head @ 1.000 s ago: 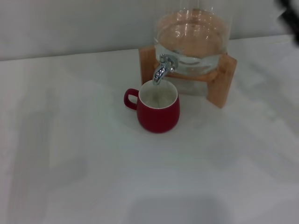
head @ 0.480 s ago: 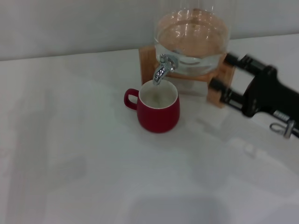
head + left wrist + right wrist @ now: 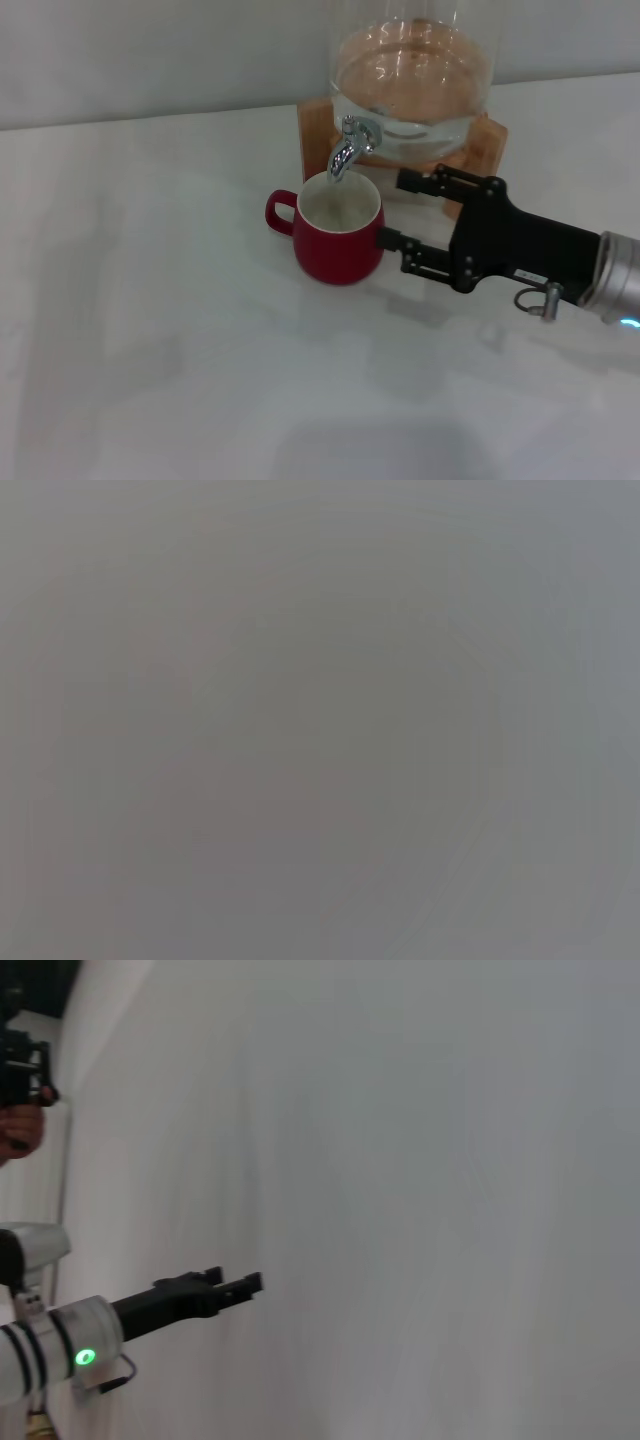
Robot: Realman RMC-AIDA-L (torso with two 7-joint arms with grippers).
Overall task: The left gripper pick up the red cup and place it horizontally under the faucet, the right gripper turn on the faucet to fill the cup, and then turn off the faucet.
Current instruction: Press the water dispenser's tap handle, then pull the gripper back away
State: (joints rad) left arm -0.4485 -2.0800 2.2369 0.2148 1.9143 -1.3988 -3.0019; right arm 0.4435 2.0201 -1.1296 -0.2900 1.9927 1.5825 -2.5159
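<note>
Fingers [image 3: 388, 240] of the right gripper [image 3: 392, 210] spread wide beside the red cup [image 3: 339, 236], below the faucet [image 3: 348, 148].

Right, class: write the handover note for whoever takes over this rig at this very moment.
Right gripper: open, reaching in low, one finger beside the red cup, holding nothing.
Left gripper: not in the head view.
Red cup: upright on the table, mouth under the faucet spout.
Done: cup stands below the spout.
Left: work the faucet to fill, then shut it. Whether water runs cannot be told.
</note>
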